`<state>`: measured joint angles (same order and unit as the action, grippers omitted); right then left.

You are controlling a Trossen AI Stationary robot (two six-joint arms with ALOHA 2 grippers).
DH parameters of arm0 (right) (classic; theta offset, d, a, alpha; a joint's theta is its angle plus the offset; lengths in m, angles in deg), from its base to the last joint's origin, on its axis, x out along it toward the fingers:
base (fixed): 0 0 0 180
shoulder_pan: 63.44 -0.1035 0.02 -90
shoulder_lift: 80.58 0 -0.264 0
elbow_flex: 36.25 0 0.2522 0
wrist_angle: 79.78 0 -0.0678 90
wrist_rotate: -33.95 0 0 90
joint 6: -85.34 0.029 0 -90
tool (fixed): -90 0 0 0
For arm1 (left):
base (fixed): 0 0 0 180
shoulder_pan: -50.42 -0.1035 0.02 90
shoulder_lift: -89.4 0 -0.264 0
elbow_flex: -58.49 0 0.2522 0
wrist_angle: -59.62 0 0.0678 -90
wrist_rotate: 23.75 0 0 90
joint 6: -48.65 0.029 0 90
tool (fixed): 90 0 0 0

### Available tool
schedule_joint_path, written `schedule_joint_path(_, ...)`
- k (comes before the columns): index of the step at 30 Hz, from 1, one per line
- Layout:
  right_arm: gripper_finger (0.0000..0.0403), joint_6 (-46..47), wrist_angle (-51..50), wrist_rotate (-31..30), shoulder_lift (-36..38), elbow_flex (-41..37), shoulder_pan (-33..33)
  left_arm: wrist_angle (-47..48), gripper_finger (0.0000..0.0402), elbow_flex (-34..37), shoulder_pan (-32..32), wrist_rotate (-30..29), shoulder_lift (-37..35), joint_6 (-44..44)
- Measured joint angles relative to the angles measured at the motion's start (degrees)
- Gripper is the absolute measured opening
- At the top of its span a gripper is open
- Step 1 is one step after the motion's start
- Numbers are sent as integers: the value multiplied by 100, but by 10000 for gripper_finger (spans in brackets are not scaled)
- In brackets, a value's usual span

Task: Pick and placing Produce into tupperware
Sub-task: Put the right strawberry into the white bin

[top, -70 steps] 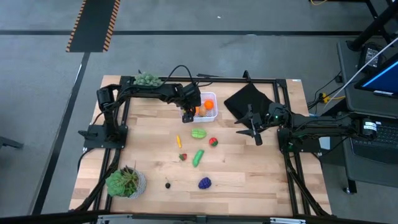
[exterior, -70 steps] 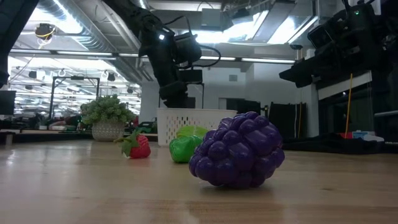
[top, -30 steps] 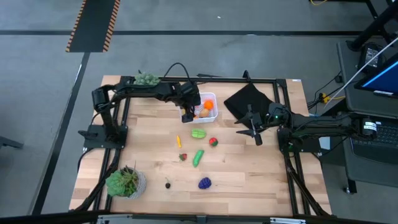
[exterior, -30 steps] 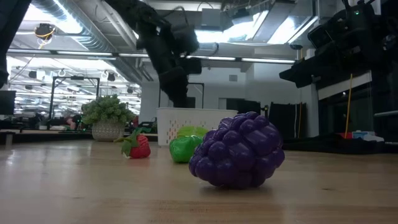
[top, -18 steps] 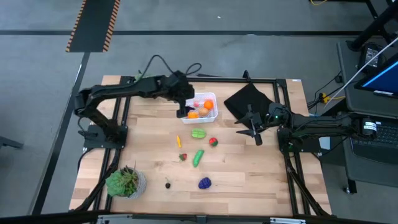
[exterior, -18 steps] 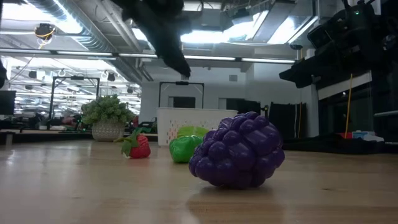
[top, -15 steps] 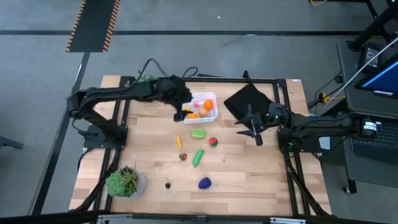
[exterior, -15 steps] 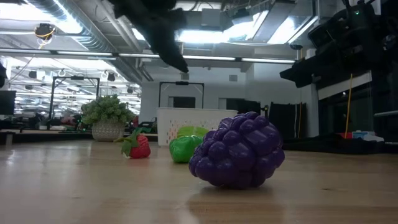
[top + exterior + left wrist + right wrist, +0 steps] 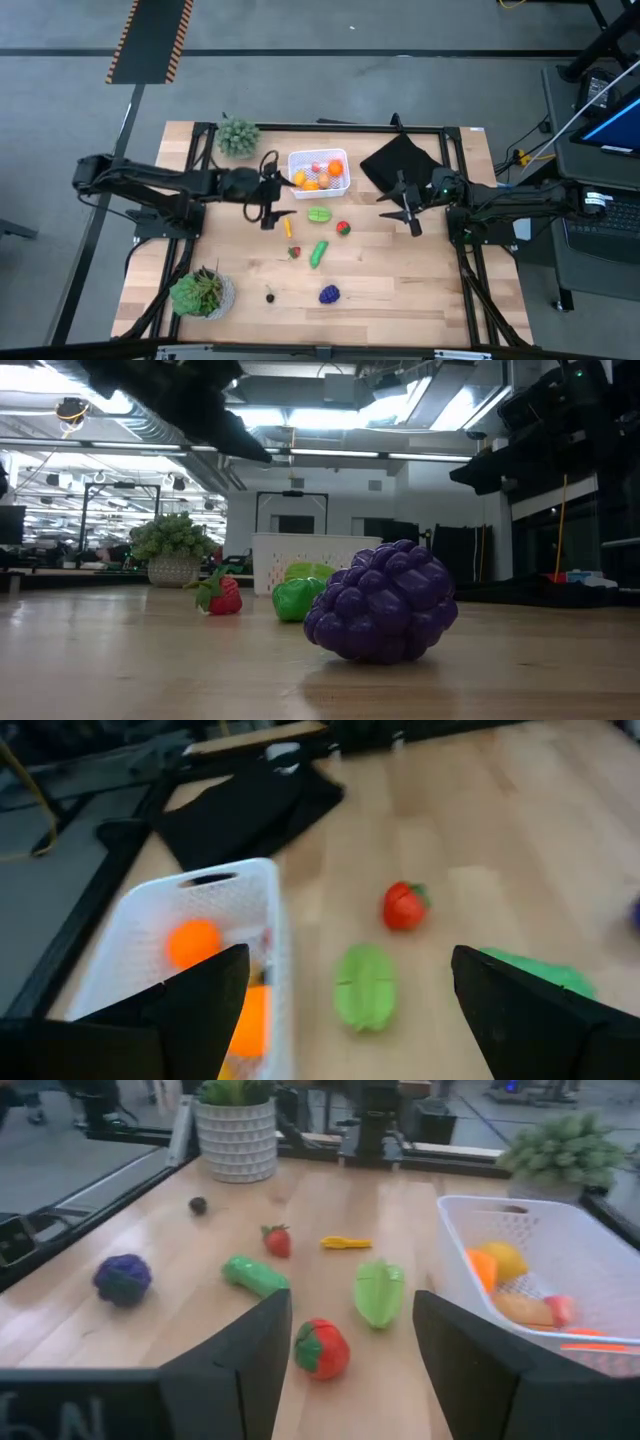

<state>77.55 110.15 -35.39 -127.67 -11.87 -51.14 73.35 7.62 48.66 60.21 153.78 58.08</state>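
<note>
- The white tub (image 9: 318, 171) sits toward twelve o'clock on the wooden table (image 9: 400, 270), with orange, yellow and pink pieces inside it.
- The left claw (image 9: 268, 207) hovers at the tub's eight o'clock, just beside it, fingers spread wide and empty.
- A small yellow piece (image 9: 287, 227) lies just below that claw.
- At the tub's six o'clock lie a light green vegetable (image 9: 319, 214), a red tomato (image 9: 343, 228) and a long green cucumber (image 9: 318, 253).
- A strawberry (image 9: 294, 252) sits at the cucumber's nine o'clock.
- Purple grapes (image 9: 329, 294) and a small dark berry (image 9: 269, 296) lie toward six o'clock on the table.
- The right claw (image 9: 398, 210) waits at three o'clock from the tomato, beside a black cloth (image 9: 400, 158), fingers partly spread, holding nothing.
- Potted plants stand at eleven o'clock (image 9: 238, 134) and seven o'clock (image 9: 201, 292).
</note>
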Motion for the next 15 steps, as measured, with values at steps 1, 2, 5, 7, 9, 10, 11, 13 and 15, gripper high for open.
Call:
schedule_joint_path(1, 212, -2, -35, -111, -1, 54, -62, -111, 339, 78, 97, -12, -55, -30)
schedule_joint_path(2, 212, -3, -124, -178, -2, 125, -127, -239, 339, 165, 204, -49, -115, -35)
schedule_joint_path(5, 212, 3, -747, -533, -4, 451, -405, -577, 339, 400, 454, -232, -229, -125)
schedule_joint_path(7, 212, 96, -1262, -842, -31, 711, -681, -823, 339, 531, 619, -367, -267, -138)
schedule_joint_path(9, 212, 195, -1716, -1159, -67, 945, -1005, -1179, 339, 657, 769, -393, -276, -138)
schedule_joint_path(10, 212, 284, -1891, -1331, -102, 1058, -1191, -1305, 339, 718, 840, -394, -275, -138)
schedule_joint_path(11, 212, 352, -2021, -1501, -146, 1156, -1384, -1405, 339, 774, 917, -394, -274, -139)
schedule_joint_path(13, 212, 488, -2185, -1862, -240, 1321, -1804, -1508, 339, 853, 1064, -400, -273, -140)
schedule_joint_path(15, 212, 653, -2314, -2339, -391, 1493, -2222, -1628, 339, 933, 1191, -398, -273, -164)
